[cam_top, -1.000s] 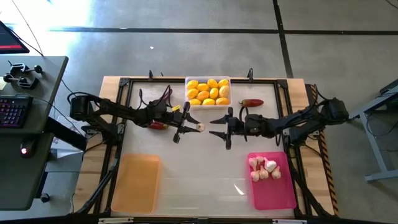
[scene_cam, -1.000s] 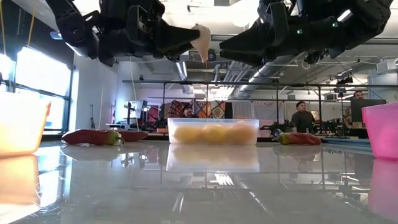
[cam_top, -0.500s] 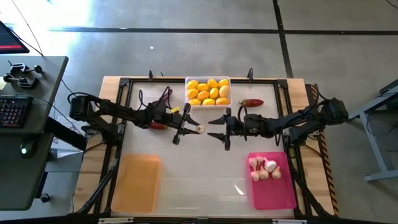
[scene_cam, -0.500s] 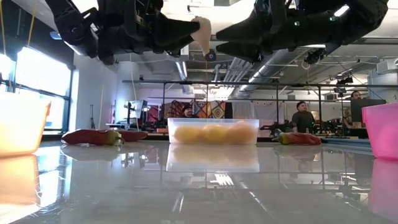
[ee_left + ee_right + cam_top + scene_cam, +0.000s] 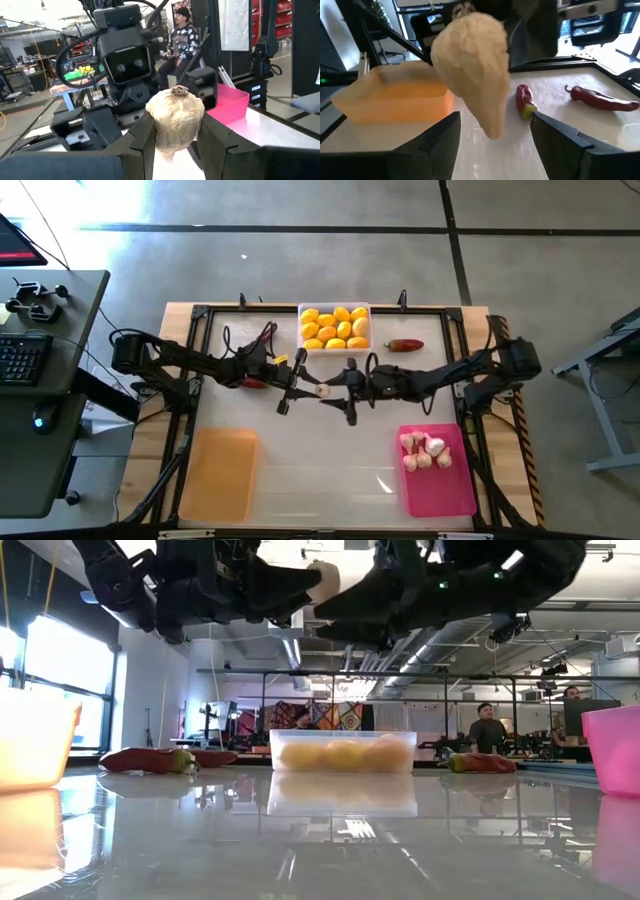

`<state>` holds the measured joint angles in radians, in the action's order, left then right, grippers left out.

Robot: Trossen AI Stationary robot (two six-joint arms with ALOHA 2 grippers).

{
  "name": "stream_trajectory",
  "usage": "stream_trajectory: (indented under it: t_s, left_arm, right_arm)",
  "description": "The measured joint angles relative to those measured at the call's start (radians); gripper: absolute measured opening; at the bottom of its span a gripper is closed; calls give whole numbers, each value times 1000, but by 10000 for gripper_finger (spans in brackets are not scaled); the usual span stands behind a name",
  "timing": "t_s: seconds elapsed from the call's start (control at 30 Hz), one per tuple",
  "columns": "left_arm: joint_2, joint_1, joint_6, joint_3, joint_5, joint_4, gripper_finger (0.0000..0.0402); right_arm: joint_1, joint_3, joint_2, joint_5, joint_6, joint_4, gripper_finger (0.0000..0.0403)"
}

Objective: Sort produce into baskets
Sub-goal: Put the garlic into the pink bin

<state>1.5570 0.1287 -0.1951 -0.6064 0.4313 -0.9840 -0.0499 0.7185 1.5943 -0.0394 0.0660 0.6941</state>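
Overhead, clear tray [image 5: 335,309] full of lemons [image 5: 336,327], pink tray [image 5: 452,486] with garlic, left tool [image 5: 312,388] gripping garlic bulb [image 5: 321,390], right tool [image 5: 337,391] open around it

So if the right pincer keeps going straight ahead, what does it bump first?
Most likely the garlic held in the left pincer; the right pincer, open, already has it almost between its fingers.

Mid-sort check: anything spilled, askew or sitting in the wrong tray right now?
Nothing spilled or misfiled. The orange tray holds nothing, while chili peppers lie loose on the table. The left gripper holds a garlic bulb in mid-air, with the open right gripper around it, not on the pink tray.
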Motion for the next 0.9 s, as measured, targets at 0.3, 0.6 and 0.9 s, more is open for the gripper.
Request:
stream_trajectory:
  t_s: [0.3,0.6,0.9]
  left_arm:
    - [0,0,0,0,0,22,93]
    - [0,2,0,0,-4,37,98]
    - [0,-5,26,0,-90,59,172]
  right_arm:
    - [-4,68,20,-17,-22,-105,144]
    - [-14,68,15,-45,-48,-119,10]
    - [-19,68,-34,-84,-47,-219,7]
